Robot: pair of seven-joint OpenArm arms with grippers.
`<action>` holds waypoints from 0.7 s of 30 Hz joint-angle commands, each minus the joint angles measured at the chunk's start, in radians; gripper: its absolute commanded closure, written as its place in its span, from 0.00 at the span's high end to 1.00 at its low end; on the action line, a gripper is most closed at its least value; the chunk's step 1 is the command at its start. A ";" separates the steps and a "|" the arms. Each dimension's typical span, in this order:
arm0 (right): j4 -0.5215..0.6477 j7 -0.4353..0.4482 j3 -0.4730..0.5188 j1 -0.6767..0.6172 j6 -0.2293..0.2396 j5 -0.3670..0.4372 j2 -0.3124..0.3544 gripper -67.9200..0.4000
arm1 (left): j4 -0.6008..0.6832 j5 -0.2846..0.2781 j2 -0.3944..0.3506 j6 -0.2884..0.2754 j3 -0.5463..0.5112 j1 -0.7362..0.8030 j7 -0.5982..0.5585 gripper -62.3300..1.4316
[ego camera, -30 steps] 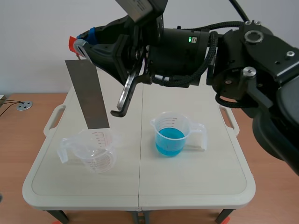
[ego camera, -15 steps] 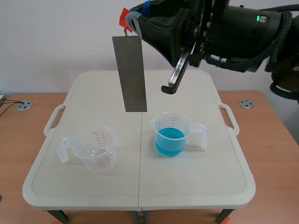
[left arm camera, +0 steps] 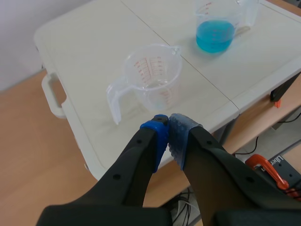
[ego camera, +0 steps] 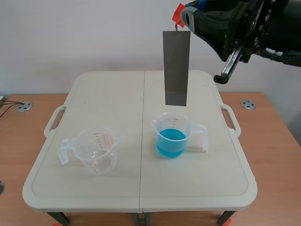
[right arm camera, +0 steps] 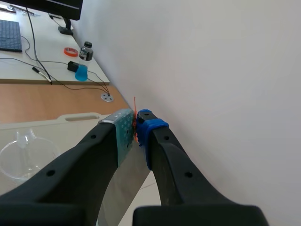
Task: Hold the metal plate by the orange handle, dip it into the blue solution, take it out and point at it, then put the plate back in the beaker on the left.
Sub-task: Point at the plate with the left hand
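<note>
The metal plate (ego camera: 176,68) hangs upright straight below the right claw (right arm camera: 135,126), which clamps the small orange handle (ego camera: 178,14) at the plate's top edge. In the right wrist view a thin orange sliver shows pressed between the grey-green pad (right arm camera: 120,131) and the blue pad (right arm camera: 149,125), so this claw is closed on the handle. The right arm comes in high, and only the handle is gripped; the grey strip below it hangs free in the air. The plate's lower edge is above the beaker of blue solution (ego camera: 172,135) and apart from it, not touching the rim or the liquid. That beaker stands on the pale folding table (ego camera: 197,188), its handle turned away from the empty clear beaker (left arm camera: 153,77) with red markings. The empty beaker stands on the other half of the table, well off to the side of the hanging plate. In the left wrist view the left claw (left arm camera: 168,136) has its two fingers together, blue pad against dotted pad, with nothing between them. It sits off the near left corner of the table. The empty beaker is just ahead of it, with the blue beaker farther ahead and to one side. A white wall (ego camera: 70,33) is behind the table.
</note>
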 commanded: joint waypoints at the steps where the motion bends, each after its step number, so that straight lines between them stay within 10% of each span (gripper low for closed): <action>1: 0.010 0.010 0.026 0.001 0.006 0.012 0.005 0.02 | 0.008 -0.010 -0.014 -0.008 -0.003 -0.031 -0.010 0.08; 21: 0.010 -0.016 0.066 -0.023 0.006 0.004 0.004 0.02 | 0.006 -0.020 -0.114 -0.007 0.280 -0.604 0.262 0.08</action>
